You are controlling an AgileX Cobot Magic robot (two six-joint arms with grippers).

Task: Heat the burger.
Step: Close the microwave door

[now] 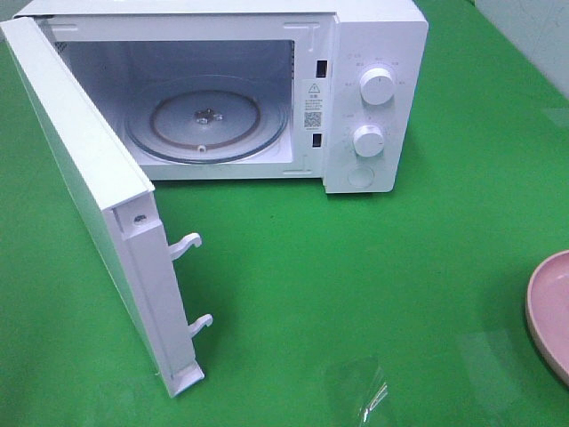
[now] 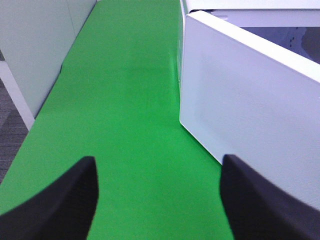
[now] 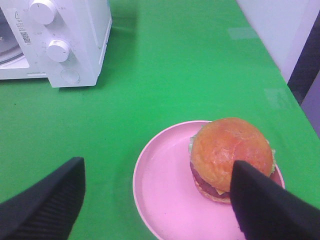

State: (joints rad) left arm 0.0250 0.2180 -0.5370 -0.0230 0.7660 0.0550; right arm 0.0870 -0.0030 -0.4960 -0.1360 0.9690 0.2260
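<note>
Burger point(image 3: 231, 160) on pink plate point(image 3: 165, 190) at the table's right edge, ahead and to the right of the middle of the right gripper's open jaws; one finger overlaps the bun. Left gripper point(image 2: 157, 200), jaws apart and empty, beside the open microwave door point(image 2: 250, 110).
</note>
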